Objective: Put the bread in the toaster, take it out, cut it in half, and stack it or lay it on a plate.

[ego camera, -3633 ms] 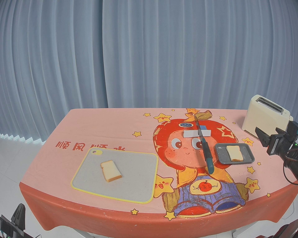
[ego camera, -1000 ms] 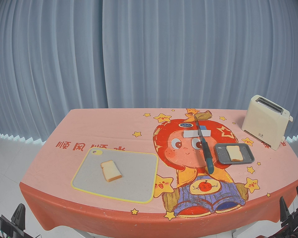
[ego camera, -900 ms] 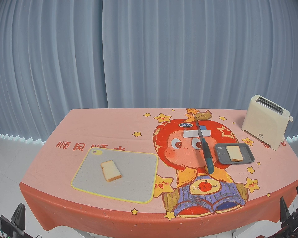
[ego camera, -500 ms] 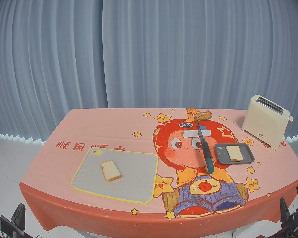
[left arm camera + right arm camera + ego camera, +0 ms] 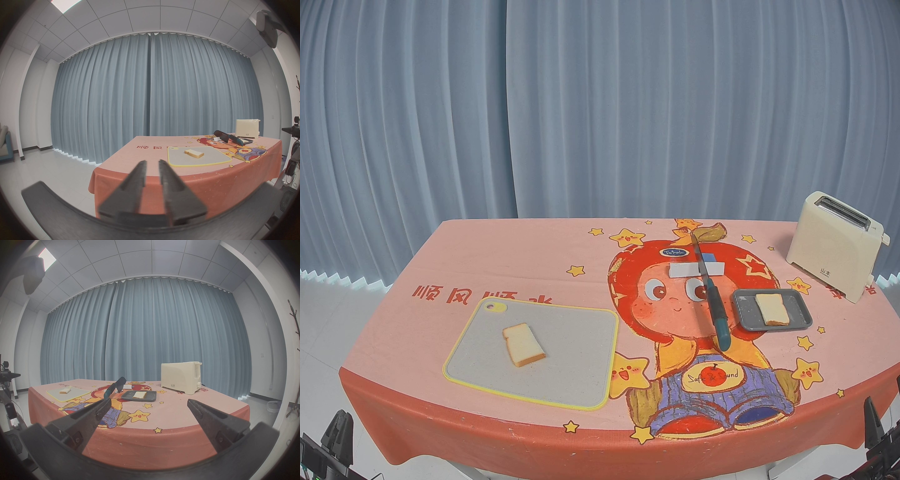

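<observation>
One half slice of bread (image 5: 523, 344) lies on the grey, yellow-rimmed cutting board (image 5: 569, 369) at the table's front left. Another piece of bread (image 5: 772, 309) lies on the small grey plate (image 5: 802, 314) to the right. The teal-handled knife (image 5: 712, 300) rests between them, its blade over a white block (image 5: 682, 269). The cream toaster (image 5: 836, 245) stands at the far right with nothing showing in its slot. My left gripper (image 5: 152, 164) hangs shut below the table's front left corner. My right gripper (image 5: 148, 402) hangs open off the front right corner, holding nothing.
The table carries a pink cartoon cloth (image 5: 506, 262) that hangs over its rounded front edge. Blue curtains (image 5: 600, 106) close off the room behind it. Bare cloth lies between the cutting board and the knife.
The right arm, 3.6 s ago raised beside the toaster, has dropped below the table's front right edge. Over the last second nothing on the table has moved.
</observation>
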You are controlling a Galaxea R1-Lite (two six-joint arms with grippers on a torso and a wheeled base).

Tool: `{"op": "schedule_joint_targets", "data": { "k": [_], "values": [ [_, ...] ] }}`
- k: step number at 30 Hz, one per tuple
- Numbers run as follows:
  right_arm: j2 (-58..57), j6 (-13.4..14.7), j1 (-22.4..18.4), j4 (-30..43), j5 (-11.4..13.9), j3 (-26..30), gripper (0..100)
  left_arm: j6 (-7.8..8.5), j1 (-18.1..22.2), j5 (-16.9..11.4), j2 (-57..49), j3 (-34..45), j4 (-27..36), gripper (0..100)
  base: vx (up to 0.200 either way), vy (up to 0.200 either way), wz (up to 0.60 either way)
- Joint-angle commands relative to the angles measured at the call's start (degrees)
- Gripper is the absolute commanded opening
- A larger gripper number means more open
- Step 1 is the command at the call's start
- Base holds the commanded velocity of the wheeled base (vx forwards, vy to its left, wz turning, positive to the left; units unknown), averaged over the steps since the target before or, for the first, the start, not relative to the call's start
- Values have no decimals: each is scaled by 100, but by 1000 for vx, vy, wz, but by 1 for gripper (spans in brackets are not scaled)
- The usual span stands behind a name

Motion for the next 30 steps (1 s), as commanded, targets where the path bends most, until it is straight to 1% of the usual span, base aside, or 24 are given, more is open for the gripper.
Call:
{"op": "schedule_joint_targets", "data": {
  "k": [1,21,25,30],
  "values": [
    [-93,0,2,-2,1,101,100,-2,-4,-7,-93,101,-2,100,0,0,0],
    [-93,0,2,-2,1,101,100,-2,5,20,-93,101,-19,100,0,0,0],
    [-93,0,2,-2,1,101,100,-29,5,20,-93,101,-28,100,0,0,0],
    [-93,0,-7,-2,1,101,100,15,5,-24,-93,101,-19,100,0,0,0]
  ]
}}
